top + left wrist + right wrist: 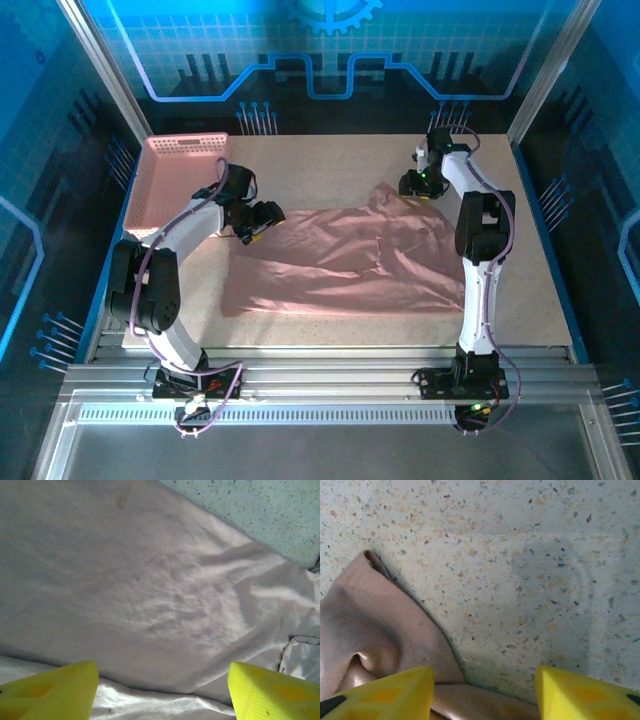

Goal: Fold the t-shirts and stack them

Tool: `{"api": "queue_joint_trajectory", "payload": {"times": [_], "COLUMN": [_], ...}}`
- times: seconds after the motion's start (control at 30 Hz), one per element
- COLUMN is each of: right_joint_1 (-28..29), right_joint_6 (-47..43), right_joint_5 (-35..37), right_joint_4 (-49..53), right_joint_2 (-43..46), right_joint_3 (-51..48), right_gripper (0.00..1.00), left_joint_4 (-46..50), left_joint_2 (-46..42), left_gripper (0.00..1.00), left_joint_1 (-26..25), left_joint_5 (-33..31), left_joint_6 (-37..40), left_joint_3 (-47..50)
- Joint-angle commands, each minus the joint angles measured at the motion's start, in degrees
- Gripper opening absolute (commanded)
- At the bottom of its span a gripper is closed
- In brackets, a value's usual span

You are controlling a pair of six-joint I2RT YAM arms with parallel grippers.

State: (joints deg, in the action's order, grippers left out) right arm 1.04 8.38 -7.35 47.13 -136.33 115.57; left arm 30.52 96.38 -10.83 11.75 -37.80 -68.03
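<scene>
Left gripper (pixel 262 219) is hovering, fingers spread, over the pink t-shirt's (pixel 340 262) left edge. Shirt is lying rumpled mid-way across the table (pixel 525 290). Right gripper (pixel 413 184) is sitting beside its far corner, also spread. I'd pinch both edges squarely and lift them together.

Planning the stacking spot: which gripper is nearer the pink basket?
Left. The left gripper sits just right of the basket; the right gripper is beyond the t-shirt.

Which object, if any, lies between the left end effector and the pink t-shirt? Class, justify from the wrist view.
Nothing visible does: the open left end effector hangs directly over the t-shirt, bare fabric between its yellow fingers.
</scene>
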Motion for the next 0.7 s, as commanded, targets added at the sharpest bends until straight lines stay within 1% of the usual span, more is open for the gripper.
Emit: {"api": "queue_joint_trajectory", "payload": {"times": [0.0, 0.37, 0.5, 0.67], "right_joint_1": [-0.44, 0.09, 0.24, -0.07], "right_joint_6": [-1.08, -2.58, -1.30, 0.79], "right_joint_5": [-0.93, -0.09, 1.18, 2.07], "right_joint_4": [1.55, 0.94, 0.77, 1.45], "right_joint_2": [-0.95, 1.39, 1.43, 1.39], "right_joint_3": [-0.67, -5.42, -4.81, -0.17], "right_gripper": [0.54, 0.34, 0.21, 0.05], "left_joint_4": [-0.12, -0.55, -0.92, 0.12], "left_joint_2": [-2.43, -2.23, -0.74, 1.95], "left_gripper": [0.70, 0.68, 0.68, 0.65], "left_joint_1": [0.72, 2.72, 2.74, 2.74], "left_joint_5": [-0.93, -1.99, -2.41, -3.46], "left_joint_6": [-1.13, -2.21, -2.02, -1.64], "left_joint_3": [1.39, 4.84, 4.91, 4.53]}}
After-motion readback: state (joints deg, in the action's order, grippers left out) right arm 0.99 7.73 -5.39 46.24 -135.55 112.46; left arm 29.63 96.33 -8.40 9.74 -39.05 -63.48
